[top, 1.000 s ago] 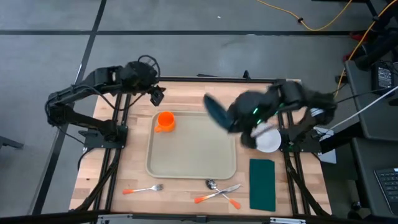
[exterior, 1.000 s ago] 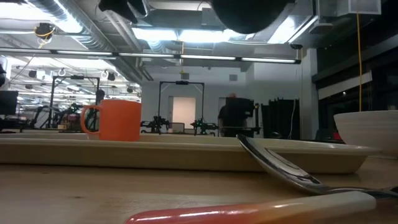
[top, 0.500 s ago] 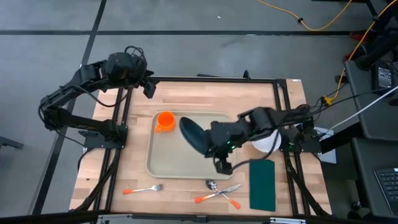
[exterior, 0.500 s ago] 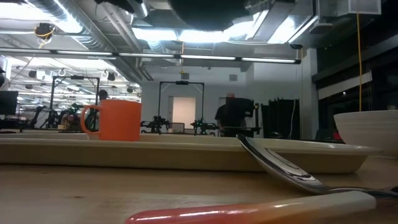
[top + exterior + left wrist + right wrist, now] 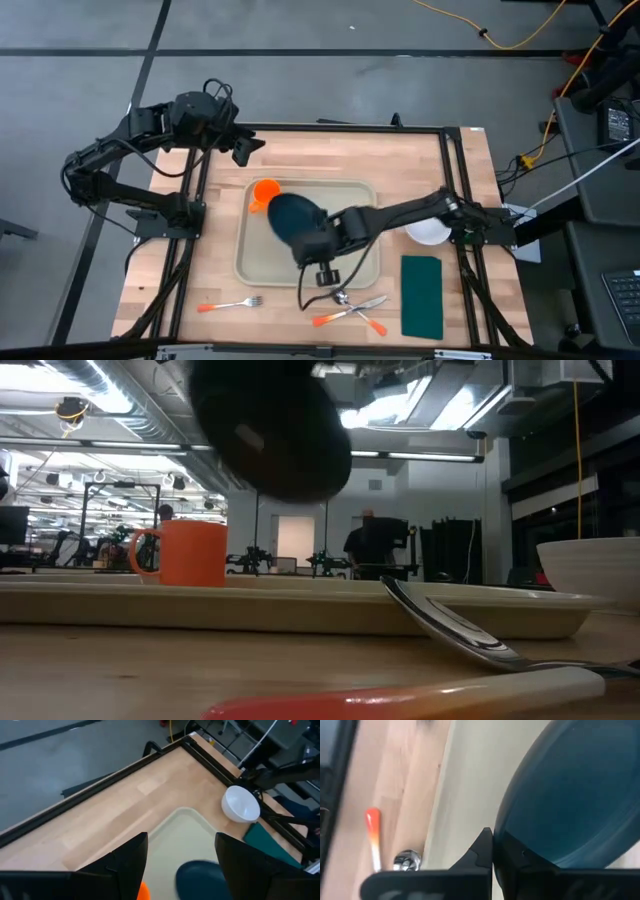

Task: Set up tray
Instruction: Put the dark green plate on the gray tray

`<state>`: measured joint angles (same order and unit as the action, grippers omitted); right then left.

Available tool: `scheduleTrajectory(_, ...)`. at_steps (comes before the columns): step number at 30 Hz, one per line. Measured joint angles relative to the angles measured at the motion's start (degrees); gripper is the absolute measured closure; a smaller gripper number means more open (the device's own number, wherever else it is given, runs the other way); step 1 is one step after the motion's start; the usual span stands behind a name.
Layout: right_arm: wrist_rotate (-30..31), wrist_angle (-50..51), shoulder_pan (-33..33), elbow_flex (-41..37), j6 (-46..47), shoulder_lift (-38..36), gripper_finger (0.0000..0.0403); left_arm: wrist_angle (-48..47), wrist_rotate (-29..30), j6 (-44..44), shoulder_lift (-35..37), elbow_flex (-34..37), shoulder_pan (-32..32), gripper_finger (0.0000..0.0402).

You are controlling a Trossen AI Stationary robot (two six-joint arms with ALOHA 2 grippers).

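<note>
The right gripper (image 5: 308, 243) is clamped on the rim of a dark teal plate (image 5: 293, 220), which it holds above the left half of the tray (image 5: 355, 270), clear of the surface as the low view shows. The tray, pale beige, lies at the middle of the table with its long axis running left to right, directly beneath the plate. The plate overlaps the orange mug (image 5: 264, 193) standing in the tray's far left corner, so a straight descent looks likely to catch the mug; the open floor lies to the right and nearer. The left gripper (image 5: 243, 150) waits with fingers spread above the table's far left edge, well apart from the plate.
</note>
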<state>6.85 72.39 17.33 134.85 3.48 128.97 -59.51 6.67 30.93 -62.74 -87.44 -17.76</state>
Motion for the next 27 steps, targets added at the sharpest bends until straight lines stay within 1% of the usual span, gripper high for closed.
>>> scheduleTrajectory(8, 0.5, -0.1, 2.4, 0.0, -5.2, 8.9, 0.0393, 0.0, 0.2, 1.7, 0.0, 0.0, 1.6, 0.0177)
scheduleTrajectory(11, 3.2, 0.2, 3.2, 0.0, -7.4, 11.2, 0.0393, 0.0, 1.3, 2.4, 0.0, 0.0, 2.1, 0.0177)
scheduleTrajectory(13, 4.0, 0.2, 3.5, 0.0, -8.9, 12.3, 0.0393, 0.0, 2.4, 2.4, 0.0, 0.0, 2.5, 0.0177)
scheduleTrajectory(19, 3.8, -0.4, 3.5, 0.1, -10.2, 13.0, 0.0394, -0.2, 4.5, 2.4, 0.0, 0.0, 3.6, 0.0177)
scheduleTrajectory(22, 3.5, -3.0, 3.2, 0.1, -11.0, 13.0, 0.0394, -0.4, 4.8, 2.4, 0.0, 0.0, 4.1, 0.0177)
scheduleTrajectory(27, 1.4, -8.4, 2.9, 0.1, -14.6, 13.0, 0.0394, -0.7, 4.8, 2.4, -0.2, 0.0, 5.0, 0.0177)
